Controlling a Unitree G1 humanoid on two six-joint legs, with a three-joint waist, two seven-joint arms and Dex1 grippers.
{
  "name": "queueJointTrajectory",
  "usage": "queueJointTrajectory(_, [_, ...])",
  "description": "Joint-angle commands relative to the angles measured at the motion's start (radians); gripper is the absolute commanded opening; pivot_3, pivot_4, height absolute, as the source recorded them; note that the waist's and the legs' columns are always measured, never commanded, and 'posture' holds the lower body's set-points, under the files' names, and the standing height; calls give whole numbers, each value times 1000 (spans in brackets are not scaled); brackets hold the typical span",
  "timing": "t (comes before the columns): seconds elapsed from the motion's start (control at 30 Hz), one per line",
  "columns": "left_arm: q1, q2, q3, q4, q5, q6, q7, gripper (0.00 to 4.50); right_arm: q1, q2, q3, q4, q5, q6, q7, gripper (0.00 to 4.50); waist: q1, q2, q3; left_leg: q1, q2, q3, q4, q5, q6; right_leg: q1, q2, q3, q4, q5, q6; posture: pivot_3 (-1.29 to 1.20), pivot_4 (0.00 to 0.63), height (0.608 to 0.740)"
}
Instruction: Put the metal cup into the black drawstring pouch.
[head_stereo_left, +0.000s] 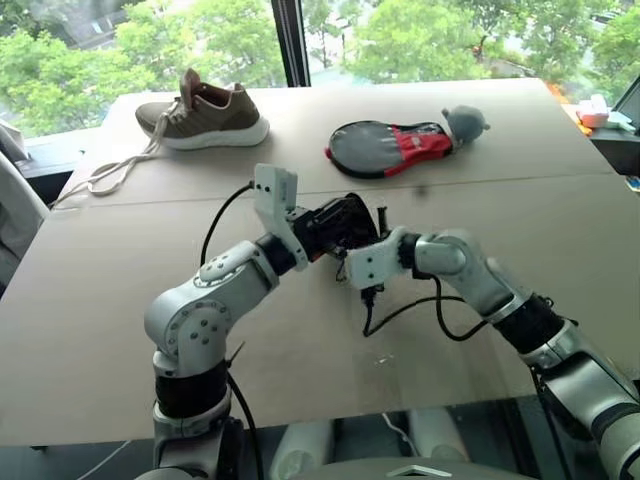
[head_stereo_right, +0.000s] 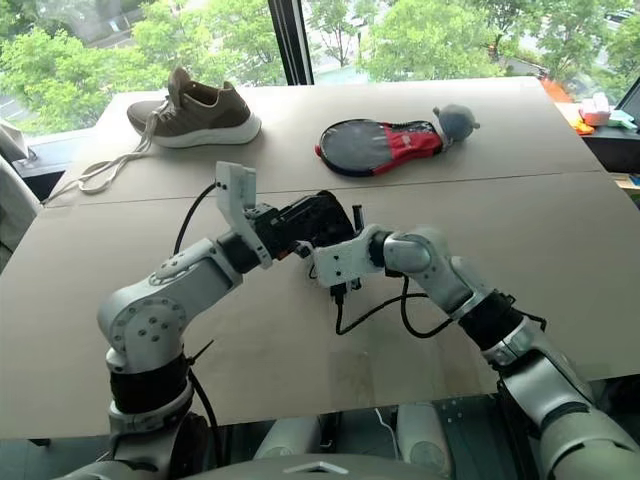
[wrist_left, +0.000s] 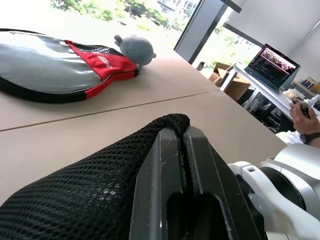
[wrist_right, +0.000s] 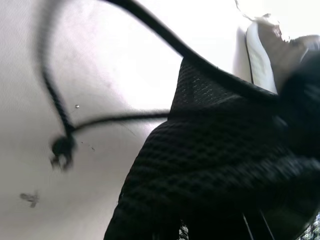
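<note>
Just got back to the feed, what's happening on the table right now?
Both arms are holding the black drawstring pouch up over the middle of the cardboard-covered table. The left gripper has its fingers shut on the pouch's mesh edge, and the right gripper is closed on it from the other side, with the drawstring cord dangling below. The metal cup can't be made out, so I can't tell whether it is inside yet. A shoe and a black-and-red paddle cover lie at the far side.
</note>
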Motion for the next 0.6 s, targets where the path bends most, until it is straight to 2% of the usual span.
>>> queueJointTrajectory(0.03, [-27,-2,4,-28,-13,-47,-2,0,-4,41,-49,-2,51,19,10,37,5,0,0,0,0,0,0,0,0,0,0,0,0,0,0,0,150,736])
queueJointTrajectory(0.1, [-20,2,7,-26,-12,-54,-1,0,7,54,-83,-19,88,84,36,37,7,0,0,0,0,0,0,0,0,0,0,0,0,0,0,0,150,736])
queueJointTrajectory(0.13, [-17,5,9,-23,-9,-57,0,0,11,54,-95,-30,102,112,52,735,8,0,0,0,0,-1,0,0,0,0,0,0,0,0,0,0,150,736])
queueJointTrajectory(0.17, [-12,7,9,-22,-5,-59,2,0,14,53,-108,-39,116,125,61,957,9,0,0,0,0,-1,0,0,0,0,-1,0,0,0,0,0,150,736])
queueJointTrajectory(0.2, [-8,10,5,-22,3,-62,3,0,15,54,-124,-46,129,132,60,1486,10,0,0,0,-1,-1,0,0,0,0,-1,0,0,0,0,0,150,736])
queueJointTrajectory(0.23, [-3,15,-1,-21,12,-64,3,0,14,58,-145,-53,146,139,53,1764,9,0,0,0,-1,-1,0,0,0,0,-1,0,-1,0,0,0,150,736])
queueJointTrajectory(0.27, [1,18,-5,-20,19,-67,2,0,14,62,-163,-62,164,156,54,2238,8,0,0,0,-1,-1,0,0,0,0,-1,0,-1,0,0,0,150,736])
queueJointTrajectory(0.33, [8,19,-8,-15,28,-73,4,0,14,72,-208,-110,238,254,88,3073,8,0,0,0,-1,-1,0,0,0,0,-1,0,0,0,0,0,150,736])
queueJointTrajectory(0.53, [48,61,-48,-2,88,-95,-24,0,10,59,-361,-321,525,681,191,3073,7,0,0,0,0,-2,-1,0,0,0,-1,0,0,0,-1,0,150,736])
queueJointTrajectory(0.6, [54,63,-60,-1,91,-100,-32,0,7,61,-408,-362,589,817,165,3073,9,0,0,-1,-1,-3,-1,-1,1,0,-1,-1,-1,0,-1,0,150,736])
